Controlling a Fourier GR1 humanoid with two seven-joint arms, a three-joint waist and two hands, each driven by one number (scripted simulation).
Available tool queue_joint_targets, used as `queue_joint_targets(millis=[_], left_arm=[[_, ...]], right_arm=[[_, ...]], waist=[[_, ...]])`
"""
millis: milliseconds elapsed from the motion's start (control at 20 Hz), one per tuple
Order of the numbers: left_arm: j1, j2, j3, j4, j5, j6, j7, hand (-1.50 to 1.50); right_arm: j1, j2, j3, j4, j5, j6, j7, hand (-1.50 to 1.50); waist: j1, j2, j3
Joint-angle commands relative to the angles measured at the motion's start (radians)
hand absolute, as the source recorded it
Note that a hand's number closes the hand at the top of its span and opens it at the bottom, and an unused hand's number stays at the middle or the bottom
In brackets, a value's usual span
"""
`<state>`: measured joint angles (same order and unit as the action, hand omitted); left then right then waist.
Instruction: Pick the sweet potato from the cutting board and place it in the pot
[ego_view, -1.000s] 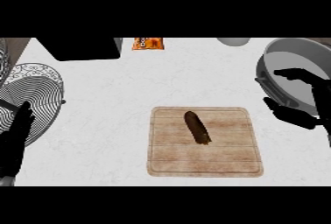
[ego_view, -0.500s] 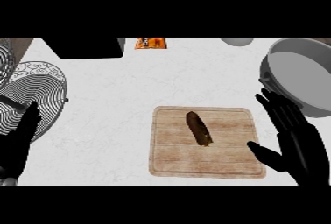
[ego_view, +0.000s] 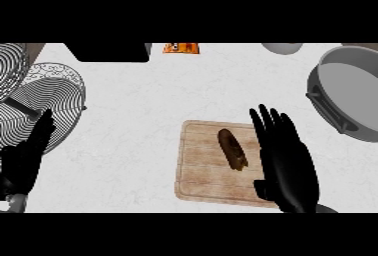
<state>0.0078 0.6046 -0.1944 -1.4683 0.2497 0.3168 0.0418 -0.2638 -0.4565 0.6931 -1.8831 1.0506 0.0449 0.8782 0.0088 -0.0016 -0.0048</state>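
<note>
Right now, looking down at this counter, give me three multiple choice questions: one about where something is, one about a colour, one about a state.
1. Where does the sweet potato lie?
A. in the pot
B. on the cutting board
C. in the wire basket

2. What colour is the pot?
A. grey
B. red
C. green

3. How is the right hand?
A. curled round the sweet potato
B. open over the board's right side
C. inside the pot

Answers: 1 B, it rests on the wooden cutting board. 2 A, its wall and inside are grey. 3 B, the fingers are straight and hold nothing.
</note>
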Motion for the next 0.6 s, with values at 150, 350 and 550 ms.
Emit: queue_joint_targets(millis=[150, 350, 550], left_arm=[[-0.009, -0.017, -0.017, -0.004, -0.023, 0.002, 0.009, 0.00], [-0.006, 0.011, 0.018, -0.030, -0.005, -0.016, 0.028, 0.00], [0.024, -0.025, -0.009, -0.043, -0.044, 0.013, 0.018, 0.00]], right_arm=[[-0.148, 0.215, -0.002, 0.213, -0.074, 0.398, 0.245, -1.50], [-0.191, 0.330, -0.048, 0.308, -0.115, 0.503, 0.303, -1.50], [-0.253, 0.417, -0.081, 0.385, -0.096, 0.556, 0.341, -1.50]], waist=[[0.023, 0.008, 0.001], [0.016, 0.003, 0.003], [0.009, 0.000, 0.004]])
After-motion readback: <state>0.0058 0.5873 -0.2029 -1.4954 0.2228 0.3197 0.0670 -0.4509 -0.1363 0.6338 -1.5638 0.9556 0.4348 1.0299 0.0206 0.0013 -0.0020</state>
